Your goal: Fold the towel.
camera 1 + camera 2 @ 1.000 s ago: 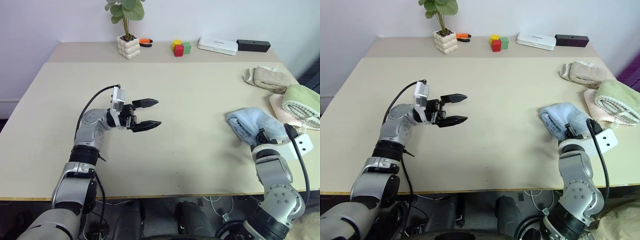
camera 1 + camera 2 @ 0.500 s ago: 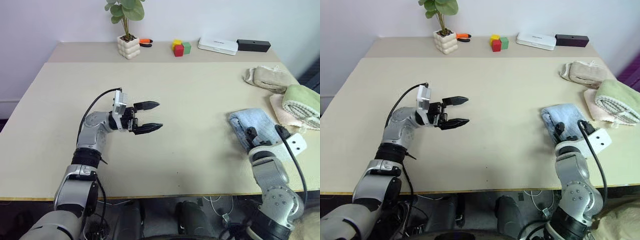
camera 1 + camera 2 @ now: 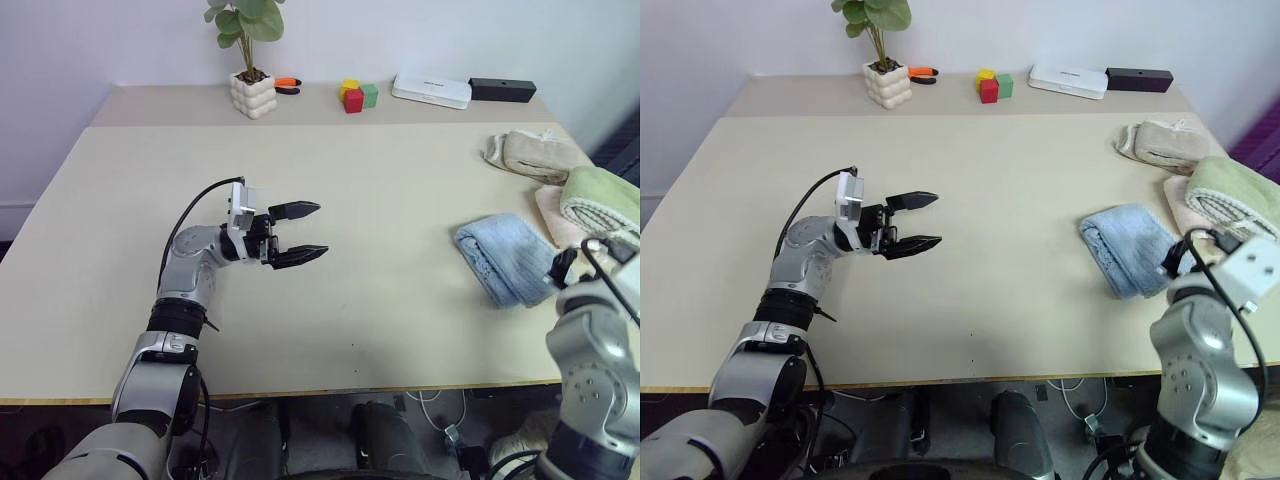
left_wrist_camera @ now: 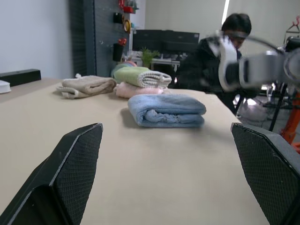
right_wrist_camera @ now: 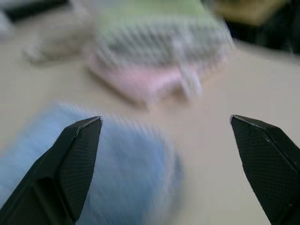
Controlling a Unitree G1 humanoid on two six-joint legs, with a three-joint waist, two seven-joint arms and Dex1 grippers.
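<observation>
Towel [image 3: 505, 257], light blue and already folded into a thick bundle, lies on the beige table [image 3: 380, 190] at the right of the head-camera frame, a little below mid-height. Just beyond its lower right end sits the right gripper [image 5: 166, 154], near the frame's right edge; in the right wrist view its two black fingers [image 5: 75, 159] stand wide apart with nothing between them, the blue cloth blurred below and ahead. Left gripper [image 3: 303, 233] hangs over the bare tabletop left of centre, well apart from the towel, its fingers likewise spread and empty, pointing toward the right of the frame.

Upper right of the frame holds a beige rolled towel [image 3: 535, 153], and just below it a green ribbed towel [image 3: 603, 198] rests on a pink cloth [image 3: 552, 208]. Along the far top edge stand a potted plant [image 3: 250, 70], coloured blocks [image 3: 356, 95], a white box [image 3: 433, 91] and a black bar [image 3: 503, 90]. In the left wrist view, a person [image 4: 211, 56] sits beyond the table.
</observation>
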